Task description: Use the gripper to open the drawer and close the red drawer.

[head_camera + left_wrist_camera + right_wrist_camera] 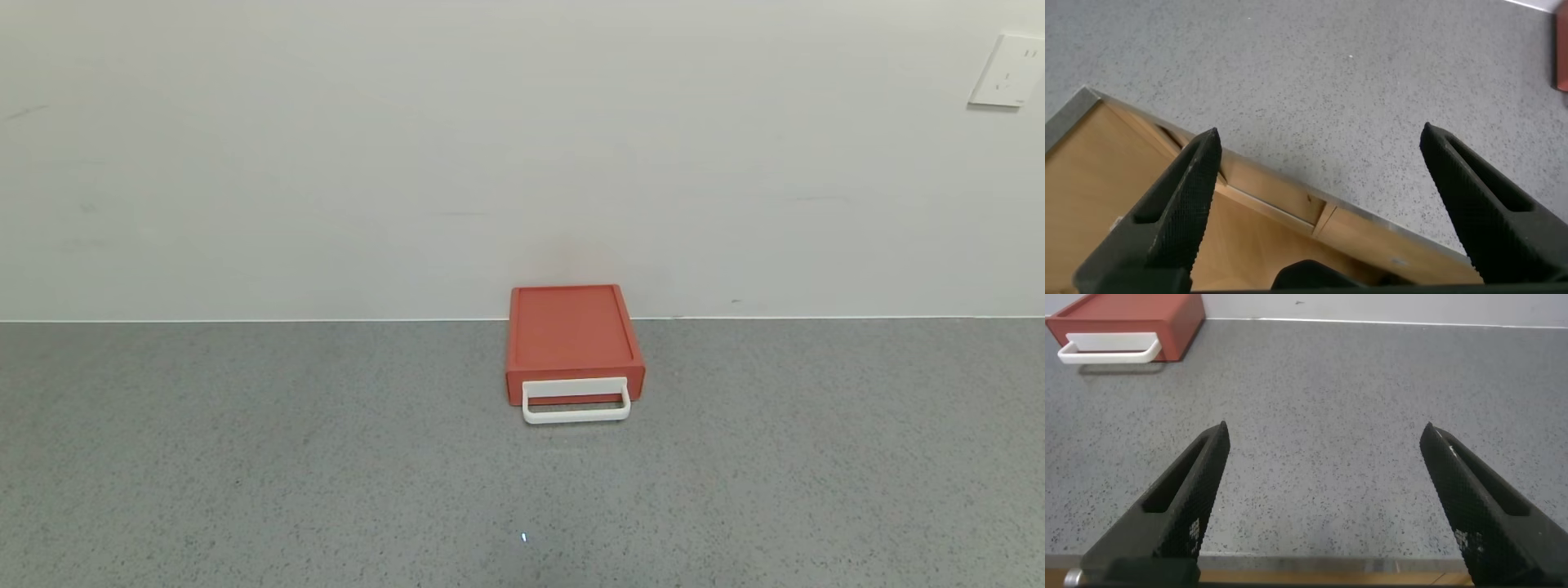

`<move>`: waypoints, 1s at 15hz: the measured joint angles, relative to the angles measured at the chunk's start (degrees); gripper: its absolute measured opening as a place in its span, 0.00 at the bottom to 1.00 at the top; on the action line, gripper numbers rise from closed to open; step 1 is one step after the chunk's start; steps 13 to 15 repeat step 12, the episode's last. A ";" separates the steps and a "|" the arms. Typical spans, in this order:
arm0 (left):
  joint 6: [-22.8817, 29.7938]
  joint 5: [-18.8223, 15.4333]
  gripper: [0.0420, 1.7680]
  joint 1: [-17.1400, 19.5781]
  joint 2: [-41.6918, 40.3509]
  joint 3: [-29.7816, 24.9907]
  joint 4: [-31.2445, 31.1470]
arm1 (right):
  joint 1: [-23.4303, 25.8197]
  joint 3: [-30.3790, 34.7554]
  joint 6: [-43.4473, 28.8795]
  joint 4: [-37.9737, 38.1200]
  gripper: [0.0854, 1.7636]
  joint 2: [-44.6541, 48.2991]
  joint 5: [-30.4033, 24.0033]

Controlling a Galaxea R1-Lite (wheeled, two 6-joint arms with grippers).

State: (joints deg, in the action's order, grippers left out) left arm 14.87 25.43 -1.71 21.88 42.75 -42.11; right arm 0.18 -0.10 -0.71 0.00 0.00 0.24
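The red drawer (573, 343) is a flat orange-red box against the back wall, at the middle of the grey counter. Its tray is pushed in and its white loop handle (576, 403) faces the front. It also shows far off in the right wrist view (1127, 322), with its handle (1109, 347). A sliver of it shows in the left wrist view (1561, 57). My left gripper (1319, 143) is open and empty over the counter's front edge. My right gripper (1327, 441) is open and empty near the front edge. Neither arm shows in the head view.
The grey speckled counter (245, 457) meets a white wall with a socket (1008, 72) at the upper right. The counter's metal front edge and a wooden cabinet front (1274, 196) lie under the left gripper.
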 joint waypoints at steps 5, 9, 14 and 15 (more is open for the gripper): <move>-6.36 -3.63 0.99 0.96 -7.12 -7.95 10.14 | 0.00 0.00 0.00 0.02 0.97 0.00 0.02; -15.60 -15.59 0.99 1.35 -12.24 -21.89 28.00 | 0.00 0.00 0.00 0.00 0.97 0.00 0.00; -17.19 -25.33 0.99 1.57 -14.86 -30.88 36.18 | 0.00 0.00 0.00 0.00 0.97 0.00 0.00; -17.19 -25.33 0.99 1.57 -14.86 -30.88 36.18 | 0.00 0.00 0.00 0.00 0.97 0.00 0.00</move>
